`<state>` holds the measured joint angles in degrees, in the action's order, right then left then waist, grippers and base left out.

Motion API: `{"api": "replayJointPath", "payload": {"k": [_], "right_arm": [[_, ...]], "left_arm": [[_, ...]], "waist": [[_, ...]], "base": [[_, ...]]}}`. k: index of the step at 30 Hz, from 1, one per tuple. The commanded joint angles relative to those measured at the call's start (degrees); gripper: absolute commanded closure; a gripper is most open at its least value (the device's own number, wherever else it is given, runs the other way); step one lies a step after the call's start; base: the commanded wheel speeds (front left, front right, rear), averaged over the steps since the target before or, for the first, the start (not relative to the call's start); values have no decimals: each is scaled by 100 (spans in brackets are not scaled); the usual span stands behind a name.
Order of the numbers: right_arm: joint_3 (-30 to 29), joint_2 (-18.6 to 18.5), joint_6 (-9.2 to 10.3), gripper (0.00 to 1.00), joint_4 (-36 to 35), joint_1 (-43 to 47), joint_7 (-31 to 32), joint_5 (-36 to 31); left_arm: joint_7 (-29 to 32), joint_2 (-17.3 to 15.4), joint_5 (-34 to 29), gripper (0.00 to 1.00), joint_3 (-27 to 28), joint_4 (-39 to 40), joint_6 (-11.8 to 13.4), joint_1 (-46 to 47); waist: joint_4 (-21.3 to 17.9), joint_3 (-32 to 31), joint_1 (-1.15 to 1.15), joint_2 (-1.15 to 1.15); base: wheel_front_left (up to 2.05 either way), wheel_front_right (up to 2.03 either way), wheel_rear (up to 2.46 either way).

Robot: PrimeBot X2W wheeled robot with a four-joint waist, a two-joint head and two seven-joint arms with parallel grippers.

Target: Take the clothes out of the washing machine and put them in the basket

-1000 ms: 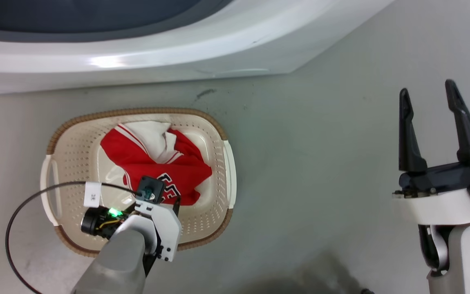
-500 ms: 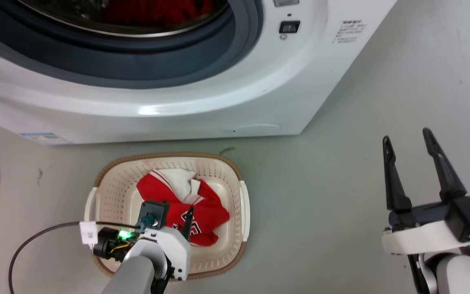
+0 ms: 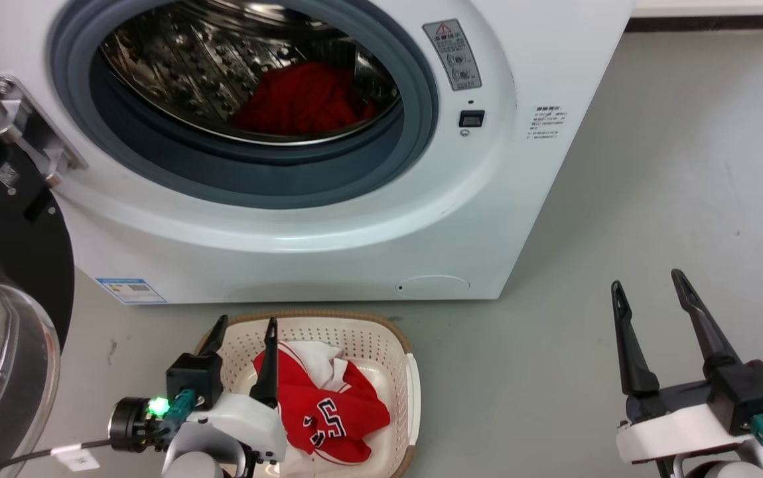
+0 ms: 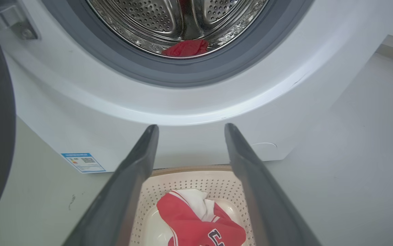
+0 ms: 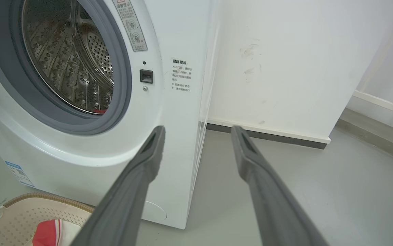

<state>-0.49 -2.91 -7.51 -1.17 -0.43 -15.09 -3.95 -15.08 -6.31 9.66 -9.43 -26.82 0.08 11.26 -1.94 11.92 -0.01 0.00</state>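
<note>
The white washing machine (image 3: 355,219) stands open, and a red garment (image 3: 302,99) lies in its steel drum, also visible in the left wrist view (image 4: 186,48). On the floor in front sits the cream basket (image 3: 408,372) holding the red jersey (image 3: 335,411) with black-and-white numerals. My left gripper (image 3: 247,320) hovers over the basket's left part, open and empty, with its fingers pointing at the machine. The left wrist view shows the jersey (image 4: 196,218) below the left gripper (image 4: 191,126). My right gripper (image 3: 646,279) is open and empty over bare floor to the right.
The black-rimmed glass door (image 3: 16,219) hangs open at the machine's left, close to my left arm. Grey floor (image 3: 653,186) stretches to the right of the machine. A white wall (image 5: 278,68) with a dark baseboard stands behind it.
The head camera has tilted up, bringing the drum opening into view. My left gripper has lifted off the jersey in the basket and swung to point at the machine.
</note>
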Motion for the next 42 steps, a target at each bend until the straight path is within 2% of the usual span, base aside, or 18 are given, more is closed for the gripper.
{"api": "replayJointPath", "payload": {"k": [1, 12, 20, 25, 30, 34, 42], "right_arm": [[9, 6, 4, 0, 21, 92, -12, -3], [-28, 6, 4, 0, 21, 306, -12, 87], [17, 6, 4, 0, -11, 239, -12, 145], [30, 6, 4, 0, -57, 84, -12, 139], [84, 6, 4, 0, -112, -166, -12, 123], [109, 5, 4, 0, -156, -424, -12, 162], [162, 7, 4, 0, -257, -919, -12, 352]], "left_arm": [[-12, 34, -69, 0, 74, 216, 38, -143], [-13, 266, -335, 0, 698, 1889, 251, -820], [-13, 325, -376, 0, 838, 1823, 176, -514], [-13, 292, -461, 0, 881, 1307, 46, 76], [-13, 162, -484, 0, 904, 480, -79, 1076], [-8, -66, -568, 0, 848, -320, -212, 2028], [431, -526, -776, 0, 606, -1752, -432, 4092]], "waist": [[35, -152, 1, 0], [34, -500, 1, 0], [-36, -411, 1, 0], [-117, -162, 1, 0], [-252, 257, 1, 0], [-432, 674, 1, 0], [-865, 1576, 1, 0]], "base": [[0, 0, 0], [0, 0, 0], [0, 0, 0], [0, 0, 0], [0, 0, 0], [0, 0, 0], [0, 0, 0]]}}
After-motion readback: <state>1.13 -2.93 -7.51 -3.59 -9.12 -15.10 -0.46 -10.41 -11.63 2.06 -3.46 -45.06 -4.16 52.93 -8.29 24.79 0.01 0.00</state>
